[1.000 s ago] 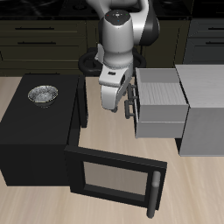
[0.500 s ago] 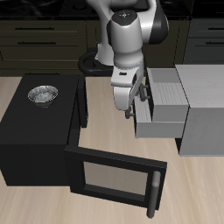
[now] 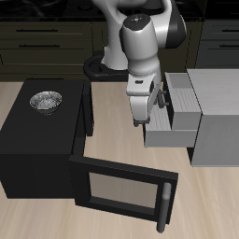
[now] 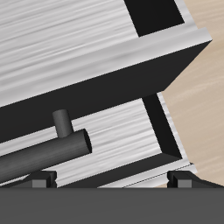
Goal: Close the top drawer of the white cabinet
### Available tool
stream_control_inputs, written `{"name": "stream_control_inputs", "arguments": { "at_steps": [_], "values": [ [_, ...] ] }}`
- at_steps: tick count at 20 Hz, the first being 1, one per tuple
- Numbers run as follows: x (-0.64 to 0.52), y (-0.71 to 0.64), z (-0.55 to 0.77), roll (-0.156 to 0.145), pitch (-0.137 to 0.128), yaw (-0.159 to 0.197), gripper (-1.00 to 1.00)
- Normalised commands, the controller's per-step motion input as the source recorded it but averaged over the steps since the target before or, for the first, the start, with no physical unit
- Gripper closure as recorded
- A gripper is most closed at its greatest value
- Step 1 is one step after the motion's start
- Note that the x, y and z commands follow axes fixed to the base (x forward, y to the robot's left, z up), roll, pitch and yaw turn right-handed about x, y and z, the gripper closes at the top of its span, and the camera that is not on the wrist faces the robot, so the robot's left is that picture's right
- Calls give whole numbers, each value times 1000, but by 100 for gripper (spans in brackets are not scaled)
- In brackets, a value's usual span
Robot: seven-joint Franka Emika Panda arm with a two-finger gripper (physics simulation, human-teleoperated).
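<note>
The white cabinet stands beside the arm. Its top drawer is pulled part of the way out, with its front panel facing the arm. My gripper is right at that front panel and appears to press against it. In the wrist view the dark bar handle on its post runs close in front of a dark front panel. My gripper is open, with a fingertip on each side and nothing between them.
A lower drawer of the white cabinet sticks out farther than the top one. A black cabinet bears a metal bowl. Its glass-paned door hangs open towards the table's front edge.
My gripper has moved toward the white cabinet, and the top drawer has slid partly in with it. The lower drawer has not moved.
</note>
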Motion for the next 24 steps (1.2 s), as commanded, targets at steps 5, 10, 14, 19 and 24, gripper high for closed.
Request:
{"name": "stream_control_inputs", "arguments": {
  "at_steps": [5, 10, 14, 19, 24],
  "values": [
    [63, 281, -110, 49, 21, -4, -100],
    [57, 289, -10, 44, 3, -21, -100],
    [15, 255, 10, 38, -15, -11, -100],
    [10, 265, -3, 34, -13, -16, -100],
    [-4, 275, -11, 39, -18, -15, -100]
  ]
}}
